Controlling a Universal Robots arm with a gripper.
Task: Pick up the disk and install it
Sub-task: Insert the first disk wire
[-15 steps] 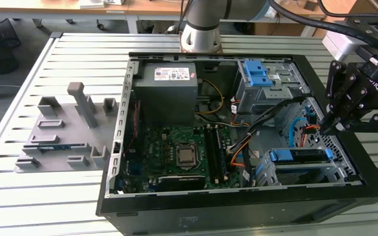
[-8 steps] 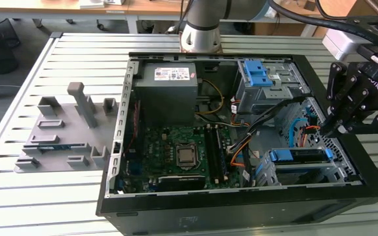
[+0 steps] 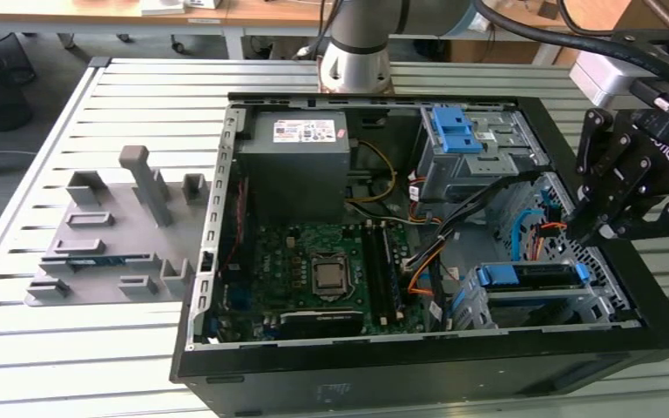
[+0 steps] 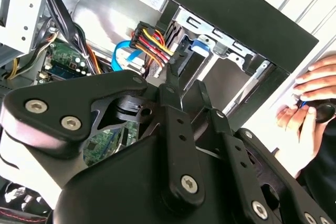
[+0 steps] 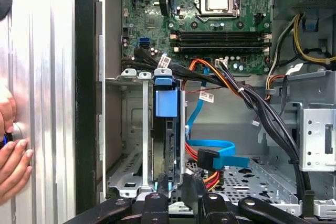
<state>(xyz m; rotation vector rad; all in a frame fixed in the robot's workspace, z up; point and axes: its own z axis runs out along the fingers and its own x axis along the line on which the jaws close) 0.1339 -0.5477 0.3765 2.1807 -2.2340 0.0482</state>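
Disk (image 3: 529,277) seated in drive cage (image 3: 596,300) of computer case (image 3: 428,366), pincer (image 3: 591,228) above, empty, fingers narrow.

Slatted metal table (image 3: 114,104); wooden desks (image 3: 259,12) behind; grey floor (image 3: 21,165).

In the exterior view, the open black metal computer case (image 3: 428,370) takes the centre and right of the frame, lying on the slatted silver metal table (image 3: 32,174). Inside it, the grey power-supply box (image 3: 300,161) sits upper centre, with the green motherboard (image 3: 311,270) below it. The black disk with blue rails (image 3: 529,276) sits in the cage at lower right. My black gripper (image 3: 599,233) hangs up and right of the disk, at the frame's right edge. A grey plastic fixture tray (image 3: 102,261) lies left of the case.
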